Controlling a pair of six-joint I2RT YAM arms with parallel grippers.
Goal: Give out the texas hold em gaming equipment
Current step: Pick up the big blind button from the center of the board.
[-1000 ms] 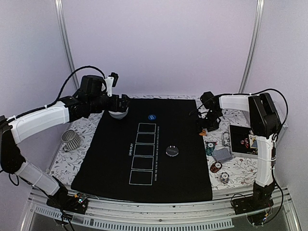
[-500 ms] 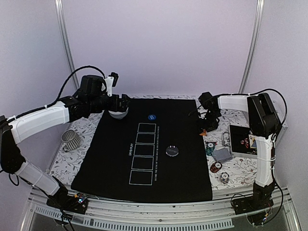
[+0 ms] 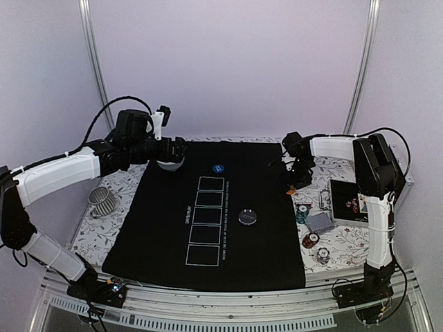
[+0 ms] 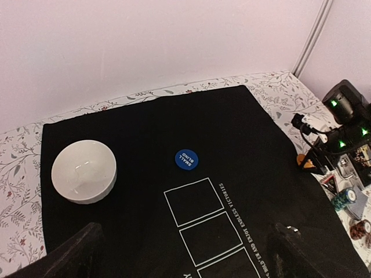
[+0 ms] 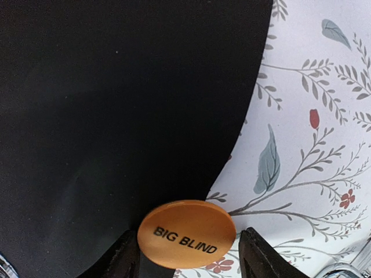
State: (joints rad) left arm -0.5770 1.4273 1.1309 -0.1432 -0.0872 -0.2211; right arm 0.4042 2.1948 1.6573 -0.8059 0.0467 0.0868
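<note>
Now the right gripper (image 5: 189,246) straddles the glossy orange round "BIG BLIND" button disc (image 5: 186,233).
It sits at the black fabric mat (image 5: 116,104) edge, overlapping the floral tablecloth (image 5: 301,145); pinched or merely bracketed, can't tell. The left gripper (image 4: 185,255) hangs spread wide.

White bowl (image 4: 84,171) and blue disc (image 4: 186,158) obstruct the mat's (image 4: 243,133) far end.

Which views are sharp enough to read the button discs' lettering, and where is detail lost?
Right wrist: orange disc crisp, BIG BLIND readable, faint sheen on top. Left wrist: blue disc legible; white bowl shows mild glare. Top external: both discs too small to read; black mat swallows shading.
</note>
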